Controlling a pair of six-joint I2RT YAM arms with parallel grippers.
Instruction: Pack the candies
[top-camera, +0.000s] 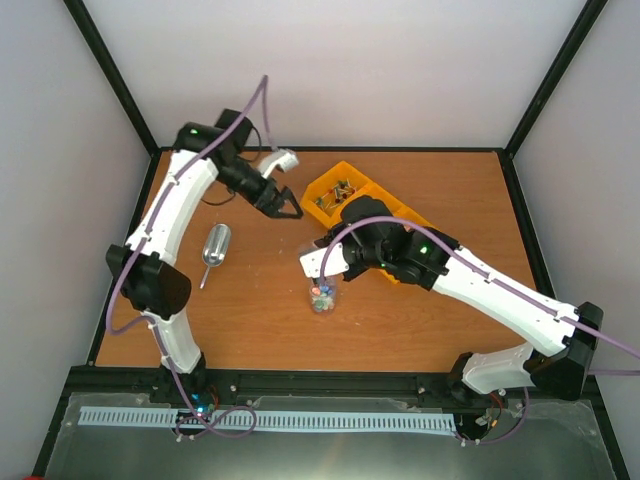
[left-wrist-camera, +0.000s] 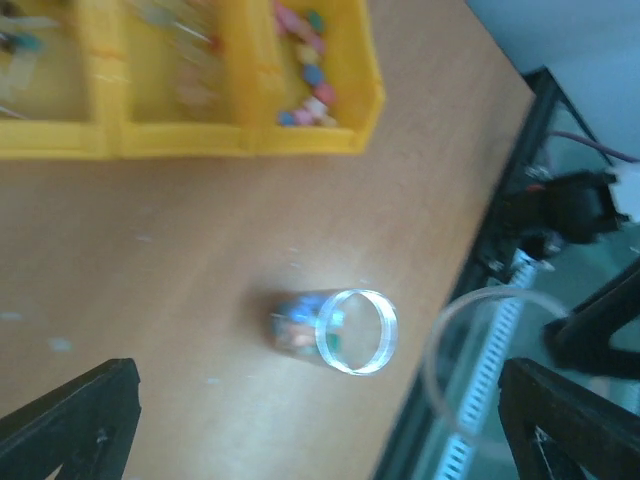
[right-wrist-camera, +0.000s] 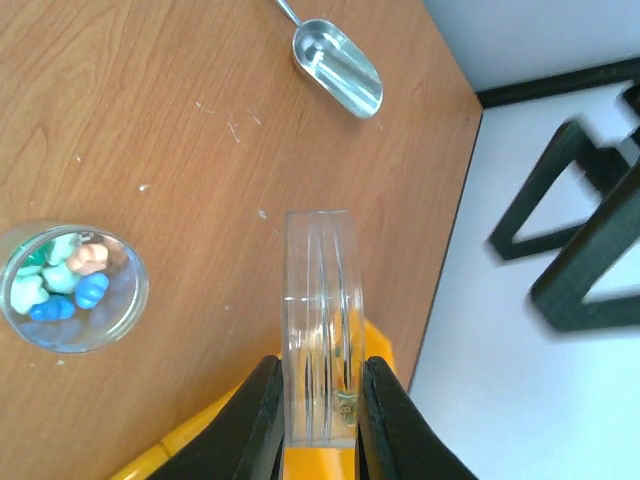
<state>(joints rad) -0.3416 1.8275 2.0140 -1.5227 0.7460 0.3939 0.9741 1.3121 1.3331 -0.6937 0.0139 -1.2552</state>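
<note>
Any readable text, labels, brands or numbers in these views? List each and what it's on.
None: no word, number or sign can be read in any view.
The yellow bin, the clear jar, the metal scoop and the clear lid show no print or label.

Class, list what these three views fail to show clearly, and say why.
- Top view: yellow bin partly hidden under the right arm; candies in the jar too small to count.
- Left wrist view: bin contents blurred, cut off by top edge.
- Right wrist view: clear lid in the right hand shows edge-on only.
</note>
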